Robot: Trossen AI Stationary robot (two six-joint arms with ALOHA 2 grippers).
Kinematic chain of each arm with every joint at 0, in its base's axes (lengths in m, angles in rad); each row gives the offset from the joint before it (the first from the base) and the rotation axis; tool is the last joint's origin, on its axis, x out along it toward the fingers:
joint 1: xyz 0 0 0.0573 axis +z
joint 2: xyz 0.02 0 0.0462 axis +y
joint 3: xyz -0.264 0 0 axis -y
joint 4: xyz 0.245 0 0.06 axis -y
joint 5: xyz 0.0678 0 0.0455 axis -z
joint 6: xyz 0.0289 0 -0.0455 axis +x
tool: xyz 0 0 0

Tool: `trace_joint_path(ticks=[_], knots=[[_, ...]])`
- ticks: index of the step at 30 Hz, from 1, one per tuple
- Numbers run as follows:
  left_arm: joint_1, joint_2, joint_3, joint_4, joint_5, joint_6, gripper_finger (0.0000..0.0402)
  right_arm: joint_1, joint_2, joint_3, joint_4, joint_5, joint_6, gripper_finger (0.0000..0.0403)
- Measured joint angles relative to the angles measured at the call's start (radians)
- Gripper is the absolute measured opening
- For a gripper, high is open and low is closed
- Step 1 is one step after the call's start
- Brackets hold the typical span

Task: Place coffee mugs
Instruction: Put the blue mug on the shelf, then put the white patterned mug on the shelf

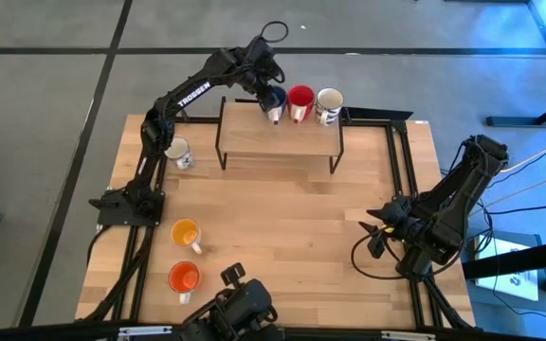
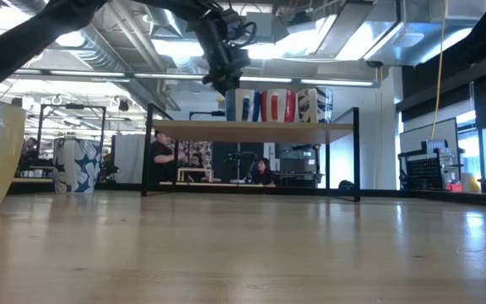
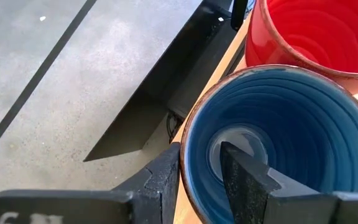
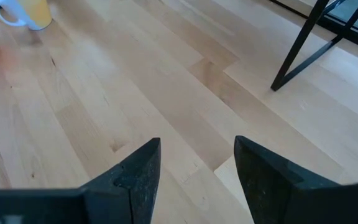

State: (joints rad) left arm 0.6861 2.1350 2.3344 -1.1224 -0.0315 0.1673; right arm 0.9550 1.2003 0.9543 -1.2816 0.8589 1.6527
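Blue mug (image 1: pixel 275 98) stands on the raised shelf (image 1: pixel 254 137) at the table's far edge, the left gripper (image 3: pixel 199 171) parted around its rim, one finger inside. Touching beside it sits the red mug (image 1: pixel 300 101), then a white printed mug (image 1: pixel 329 104). Another white mug (image 1: pixel 179 152), a yellow-orange mug (image 1: pixel 187 233) and an orange mug (image 1: pixel 184 278) stand on the table (image 1: pixel 282 246). The right gripper (image 4: pixel 196 165) hangs open, well apart.

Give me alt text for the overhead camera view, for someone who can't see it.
Seen from above, the left hand has its fingers parted around the rim of a blue mug on a small shelf at the table's far edge, beside a red mug and a white mug. Another white mug, a yellow mug and an orange mug stand on the table; the right hand waits, open.
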Motion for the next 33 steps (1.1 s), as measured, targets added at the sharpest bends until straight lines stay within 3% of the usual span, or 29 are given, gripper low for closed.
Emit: trace_joint_path(ticks=[23,30,33], knots=[[-0.014,-0.101,0.021,0.018,0.023,0.008,0.0109,0.0,0.0,0.0,0.0,-0.006,0.0,0.0189],[-0.105,-0.239,0.023,-0.075,0.293,0.023,0.0109,0.0,0.0,0.0,0.009,0.005,-0.002,0.0189],[-0.2,-0.306,0.022,-0.168,0.31,0.026,0.0109,0.0,0.0,0.0,0.031,0.03,-0.028,0.0189]])
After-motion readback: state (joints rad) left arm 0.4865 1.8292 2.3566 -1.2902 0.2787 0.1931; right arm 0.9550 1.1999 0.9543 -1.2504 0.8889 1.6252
